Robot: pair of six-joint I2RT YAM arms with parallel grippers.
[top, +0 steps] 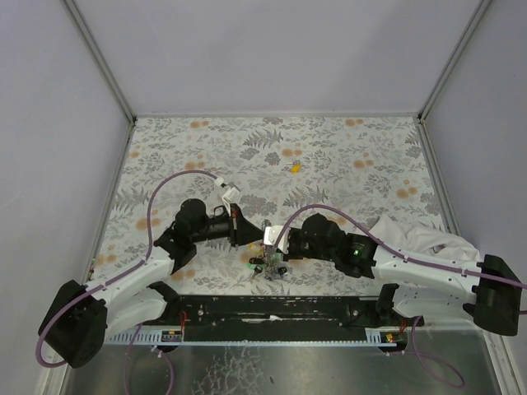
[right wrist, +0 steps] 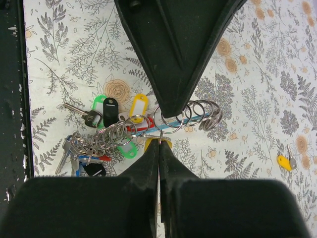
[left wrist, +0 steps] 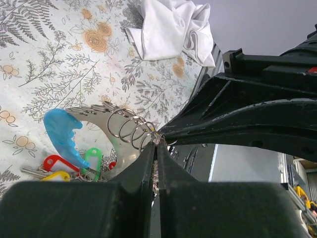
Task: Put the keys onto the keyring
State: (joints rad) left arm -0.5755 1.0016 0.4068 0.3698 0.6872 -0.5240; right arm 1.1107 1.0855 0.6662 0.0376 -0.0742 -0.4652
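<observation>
The keyring (right wrist: 171,119) is a chain of thin silvery rings leading into a cluster of keys (right wrist: 106,131) with green, black, yellow, red and blue caps. The cluster lies near the table's front edge (top: 268,267). My left gripper (left wrist: 157,141) is shut, pinching a ring partway along the keyring (left wrist: 131,130). My right gripper (right wrist: 159,141) is shut on a thin ring wire right beside it. A yellow cap (right wrist: 150,144) shows just behind its tips. The two grippers meet tip to tip (top: 265,239). One yellow key (top: 293,167) lies alone farther back, also seen as the yellow key (right wrist: 284,161).
A light-blue curved strip (left wrist: 62,133) lies under the rings. A crumpled white cloth (top: 416,237) sits on the right of the floral table, partly under the right arm. Grey walls close in the table on three sides, with a black rail (top: 272,309) along the front.
</observation>
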